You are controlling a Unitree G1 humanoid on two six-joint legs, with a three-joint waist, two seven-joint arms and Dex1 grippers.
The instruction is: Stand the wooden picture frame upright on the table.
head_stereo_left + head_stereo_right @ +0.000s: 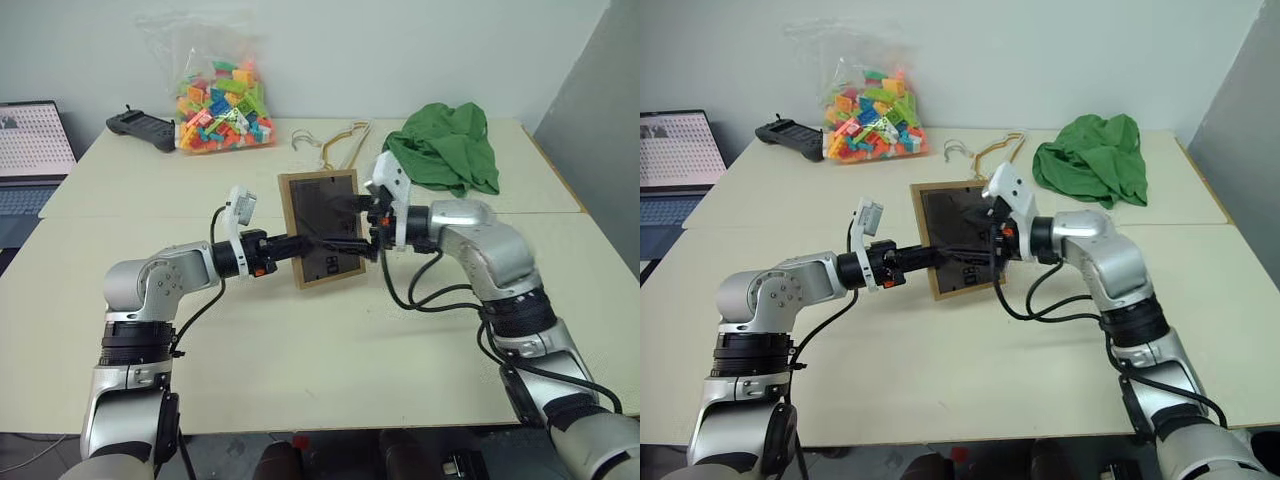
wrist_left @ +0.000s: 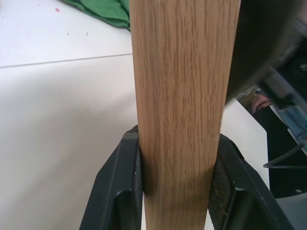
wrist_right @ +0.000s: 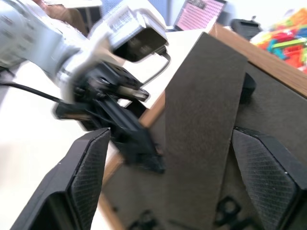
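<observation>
The wooden picture frame (image 1: 318, 228) is held up off the table (image 1: 300, 340), its dark back panel facing me and tilted. My left gripper (image 1: 298, 246) is shut on the frame's light wood edge (image 2: 182, 96), with a black finger (image 2: 120, 191) pressed against each side. My right gripper (image 3: 172, 139) is open at the back panel, its two wide pads (image 3: 88, 172) standing on either side of the fold-out prop stand (image 3: 201, 120). That stand sticks out from the panel between them. The left gripper (image 3: 136, 139) also shows at the frame's far edge.
At the back of the table lie a bag of colourful bricks (image 1: 222, 105), a black controller (image 1: 140, 128), a pale hanger (image 1: 335, 140) and a green cloth (image 1: 445, 145). A laptop (image 1: 30, 150) stands off the far left. The table's seam (image 1: 150, 215) runs across behind the arms.
</observation>
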